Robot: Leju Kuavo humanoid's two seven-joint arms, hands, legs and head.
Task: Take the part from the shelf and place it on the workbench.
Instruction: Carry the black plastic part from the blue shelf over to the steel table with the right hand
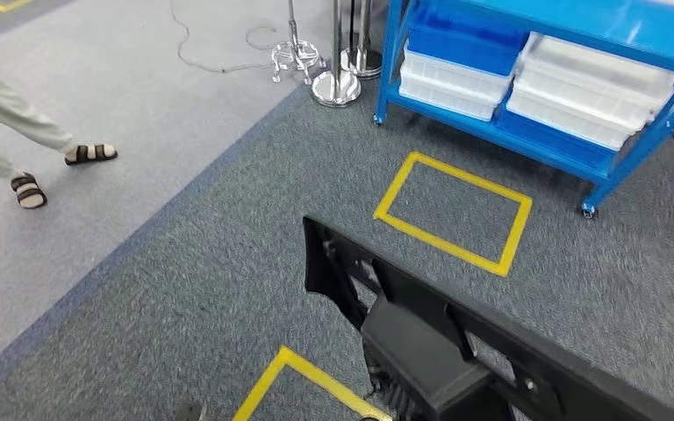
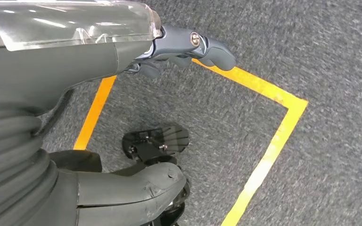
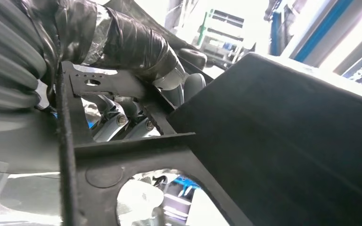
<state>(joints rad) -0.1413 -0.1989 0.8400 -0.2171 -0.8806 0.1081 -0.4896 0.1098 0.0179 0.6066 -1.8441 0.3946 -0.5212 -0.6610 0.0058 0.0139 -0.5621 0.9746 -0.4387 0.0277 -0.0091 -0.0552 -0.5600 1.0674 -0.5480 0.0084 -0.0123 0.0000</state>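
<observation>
Carry step is judged in hand: black part (image 1: 439, 342) is gripped by right hand (image 3: 136, 70), shelf (image 1: 562, 79) well apart. Left hand (image 2: 179, 52) hangs empty, fingers curled in. Next, the workbench must be found.

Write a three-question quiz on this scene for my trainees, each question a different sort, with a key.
1. True or false: the black part lies on the blue shelf.
2. Which robot hand holds the part? A) left B) right
3. Fill in: the floor rectangle before the shelf is marked in ____ tape.

Key: 1. False; it is carried above the carpet, apart from the shelf. 2. B; the right robot hand grips it, while the left robot hand hangs with nothing in it. 3. Yellow.
</observation>
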